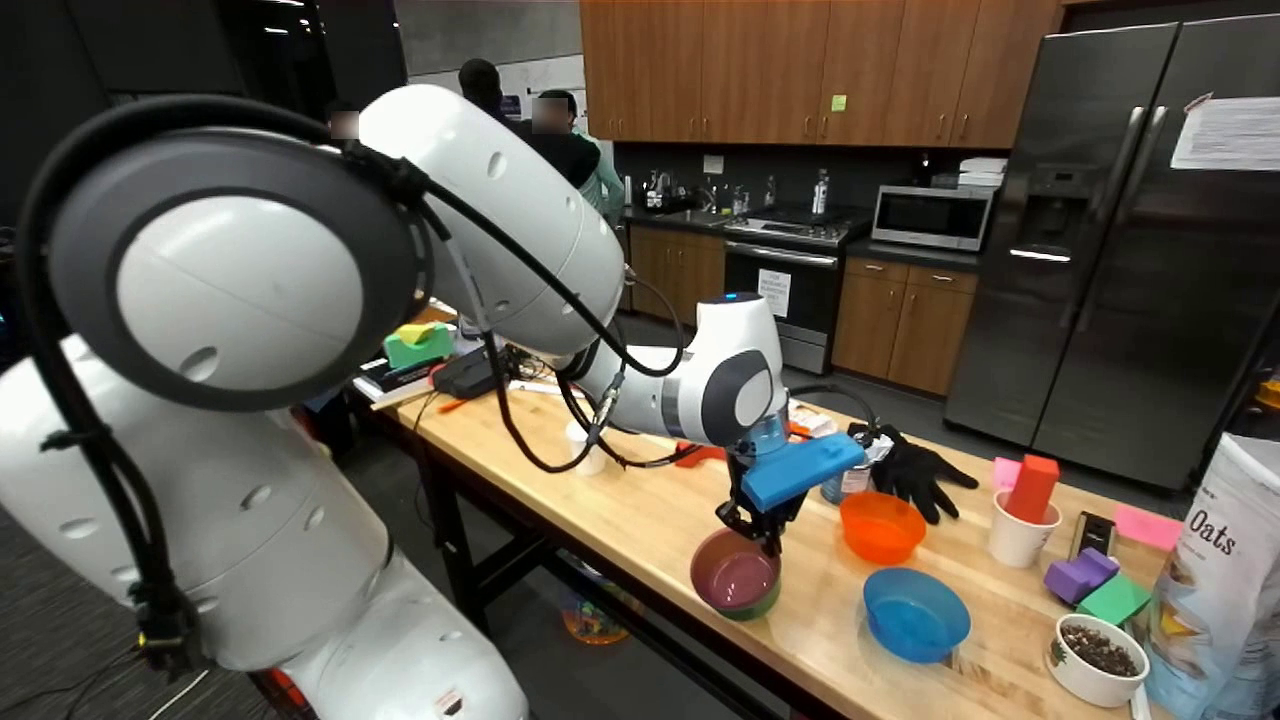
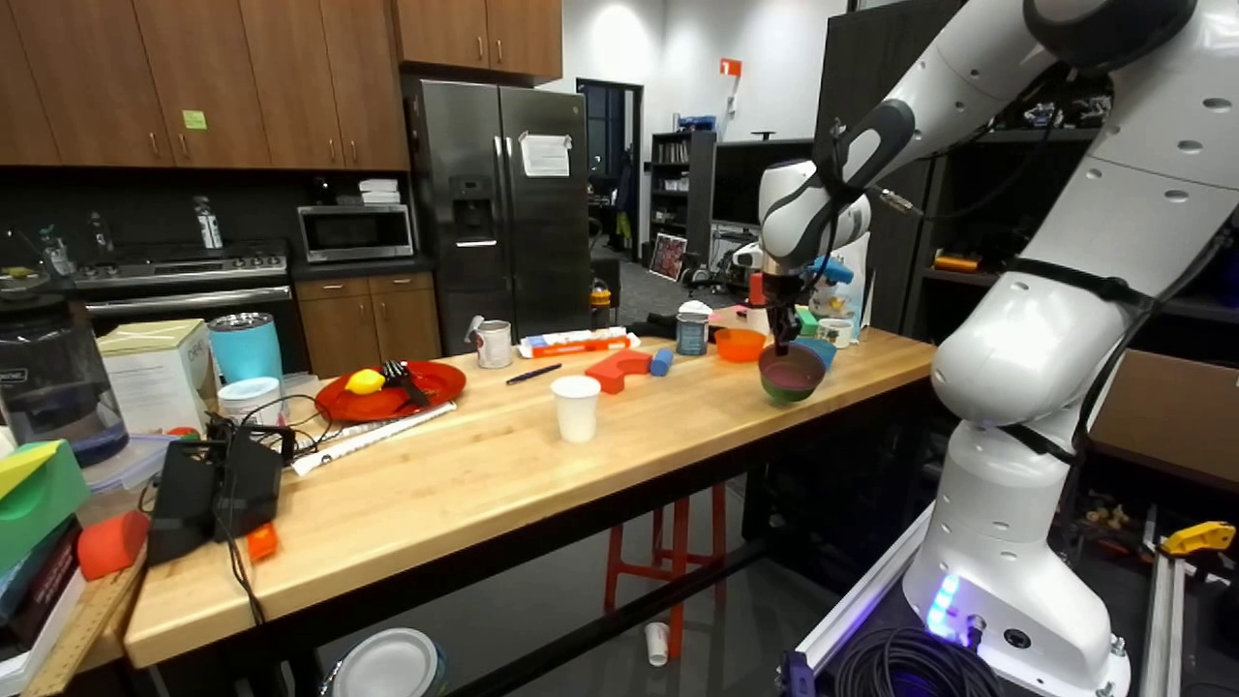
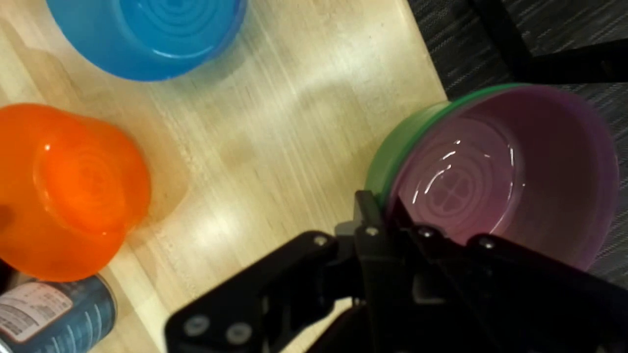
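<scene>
My gripper [image 3: 382,200] is shut on the near rims of two nested bowls. One finger lies outside the green bowl [image 3: 392,152]; the other reaches inside the purple-pink bowl [image 3: 456,186], which sits in the green one. In both exterior views the pair tilts beneath the gripper [image 1: 757,532], at the table's front edge. Whether their base touches the wood, I cannot tell. Beyond them stand an orange bowl [image 1: 882,525] and a translucent blue bowl [image 1: 915,615]. A blue can [image 3: 59,314] shows beside the orange bowl in the wrist view.
The wooden table [image 2: 465,484] drops off right beside the held bowls. Also on it are a white cup [image 2: 577,407], a red arch block [image 2: 619,370], a red plate [image 2: 436,382], a black glove [image 1: 915,475], a white bowl [image 1: 1085,685] and an oats bag [image 1: 1215,570].
</scene>
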{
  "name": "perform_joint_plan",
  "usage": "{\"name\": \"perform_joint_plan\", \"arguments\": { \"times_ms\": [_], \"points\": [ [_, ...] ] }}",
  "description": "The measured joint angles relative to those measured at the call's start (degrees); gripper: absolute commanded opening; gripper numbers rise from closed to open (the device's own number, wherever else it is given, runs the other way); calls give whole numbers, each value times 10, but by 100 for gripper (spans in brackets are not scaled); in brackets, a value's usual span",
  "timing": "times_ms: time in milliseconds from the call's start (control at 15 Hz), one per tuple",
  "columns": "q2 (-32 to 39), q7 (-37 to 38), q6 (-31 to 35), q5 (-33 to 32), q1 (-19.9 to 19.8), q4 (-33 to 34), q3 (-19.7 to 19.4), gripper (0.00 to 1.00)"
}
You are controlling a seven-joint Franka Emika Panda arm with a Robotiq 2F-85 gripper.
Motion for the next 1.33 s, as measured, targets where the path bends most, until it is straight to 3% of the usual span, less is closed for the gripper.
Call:
{"name": "perform_joint_plan", "arguments": {
  "times_ms": [467, 867, 1333],
  "points": [
    [-76, 77, 1, -114, -38, -21, -1, 6],
    [-95, 81, 0, -116, -38, -30, -1, 2],
    [-106, 181, -15, -157, -76, -30, -6, 2]
  ]
}}
